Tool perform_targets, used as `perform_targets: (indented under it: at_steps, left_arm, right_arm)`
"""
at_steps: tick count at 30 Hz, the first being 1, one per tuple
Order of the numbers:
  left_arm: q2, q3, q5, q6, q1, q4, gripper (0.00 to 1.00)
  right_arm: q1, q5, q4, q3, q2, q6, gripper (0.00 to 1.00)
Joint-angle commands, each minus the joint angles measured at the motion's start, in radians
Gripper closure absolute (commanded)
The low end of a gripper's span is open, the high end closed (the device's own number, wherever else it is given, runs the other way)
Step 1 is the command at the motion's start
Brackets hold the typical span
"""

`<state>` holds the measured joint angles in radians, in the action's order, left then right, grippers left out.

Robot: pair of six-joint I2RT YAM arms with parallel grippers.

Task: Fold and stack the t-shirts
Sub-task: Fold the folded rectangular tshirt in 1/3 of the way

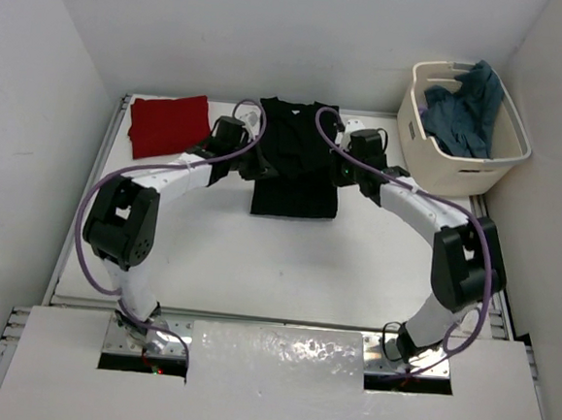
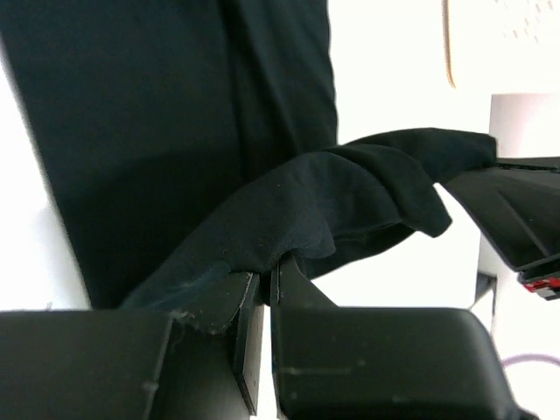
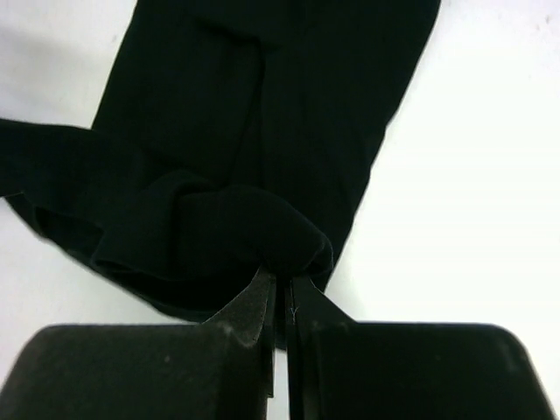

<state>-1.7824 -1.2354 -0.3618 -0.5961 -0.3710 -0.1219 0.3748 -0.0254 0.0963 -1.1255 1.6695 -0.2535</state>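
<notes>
Closest to the lens, your left tool [image 2: 265, 278] is clamped tight on a bunched fold of the black t-shirt [image 1: 296, 163] at its left side, and your right tool [image 3: 282, 284] is pinched the same way on a fold at its right side. That shirt lies on the worktop [image 1: 287, 259] in the upper middle of the top view, between both arms. You've also got a folded red t-shirt [image 1: 169, 123] at upper left and a blue-grey t-shirt [image 1: 464, 113] heaped in the cream tub [image 1: 451, 173] at upper right.
</notes>
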Motion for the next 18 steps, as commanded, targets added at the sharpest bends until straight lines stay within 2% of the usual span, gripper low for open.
perform_targets:
  at_steps: [1,7,18]
  left_arm:
    - [-0.037,-0.065,-0.002,0.007,0.043,0.084,1.00]
    - [-0.130,-0.150,0.011,0.021,0.079,0.076,1.00]
    - [-0.336,-0.335,0.018,0.044,0.098,0.073,1.00]
  right_arm:
    - [-0.022,-0.033,-0.052,-0.107,0.068,0.030,1.00]
    - [-0.065,-0.062,-0.066,-0.227,0.238,0.013,1.00]
    - [-0.094,-0.045,-0.090,-0.426,0.453,-0.027,1.00]
